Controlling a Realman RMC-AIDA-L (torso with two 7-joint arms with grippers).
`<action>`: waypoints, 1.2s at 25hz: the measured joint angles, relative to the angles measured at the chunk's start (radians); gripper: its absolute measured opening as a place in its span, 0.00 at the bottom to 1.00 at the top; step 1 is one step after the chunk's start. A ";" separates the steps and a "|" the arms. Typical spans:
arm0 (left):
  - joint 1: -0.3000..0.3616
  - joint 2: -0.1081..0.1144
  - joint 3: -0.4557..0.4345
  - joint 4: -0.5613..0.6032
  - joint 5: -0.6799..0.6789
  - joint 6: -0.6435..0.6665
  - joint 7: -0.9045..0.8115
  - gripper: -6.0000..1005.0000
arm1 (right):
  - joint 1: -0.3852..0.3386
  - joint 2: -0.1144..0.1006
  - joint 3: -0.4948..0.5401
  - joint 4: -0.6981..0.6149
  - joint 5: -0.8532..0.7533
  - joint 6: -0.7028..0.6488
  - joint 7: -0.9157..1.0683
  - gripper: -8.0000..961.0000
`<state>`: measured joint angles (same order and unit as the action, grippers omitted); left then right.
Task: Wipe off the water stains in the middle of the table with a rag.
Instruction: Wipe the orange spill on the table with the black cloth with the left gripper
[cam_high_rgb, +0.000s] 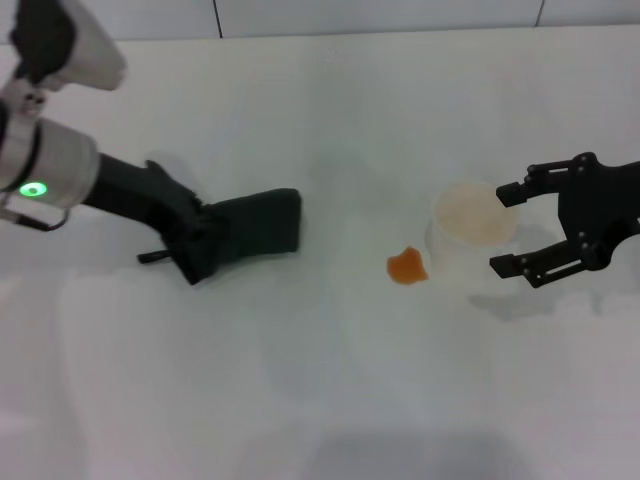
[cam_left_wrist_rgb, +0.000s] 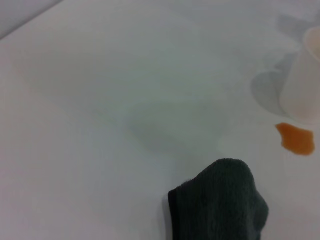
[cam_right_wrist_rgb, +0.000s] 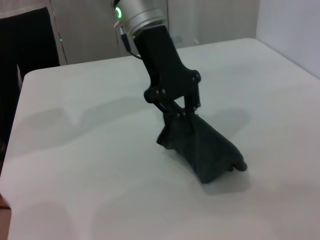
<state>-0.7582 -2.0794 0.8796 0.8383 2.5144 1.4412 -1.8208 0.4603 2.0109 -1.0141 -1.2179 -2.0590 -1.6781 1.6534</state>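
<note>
The dark green-black rag (cam_high_rgb: 262, 224) lies on the white table (cam_high_rgb: 320, 390) at the left, its free end pointing toward the middle. My left gripper (cam_high_rgb: 203, 243) is shut on the rag's near end; the right wrist view shows the gripper (cam_right_wrist_rgb: 183, 115) pinching the rag (cam_right_wrist_rgb: 207, 150) from above. The small orange water stain (cam_high_rgb: 406, 267) sits right of the rag, with bare table between them. In the left wrist view the rag (cam_left_wrist_rgb: 220, 207) is apart from the stain (cam_left_wrist_rgb: 296, 138). My right gripper (cam_high_rgb: 503, 229) is open at the right side of the cup.
A translucent white cup (cam_high_rgb: 472, 228) stands just right of the stain, almost touching it; it also shows in the left wrist view (cam_left_wrist_rgb: 301, 80). The table's back edge meets a wall (cam_high_rgb: 400, 15) at the far side.
</note>
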 joint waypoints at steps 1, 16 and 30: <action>-0.018 -0.001 0.028 -0.017 -0.003 -0.017 -0.016 0.10 | -0.005 0.000 0.001 0.000 0.001 0.000 -0.002 0.91; -0.180 -0.008 0.397 -0.156 -0.145 -0.227 -0.278 0.11 | -0.021 0.000 -0.006 0.009 0.007 0.001 -0.027 0.91; -0.212 -0.010 0.708 -0.150 -0.280 -0.269 -0.386 0.12 | -0.022 0.000 -0.008 0.012 0.021 -0.003 -0.044 0.91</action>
<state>-0.9704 -2.0892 1.5877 0.6885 2.2347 1.1721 -2.2072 0.4383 2.0108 -1.0224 -1.2056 -2.0383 -1.6812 1.6090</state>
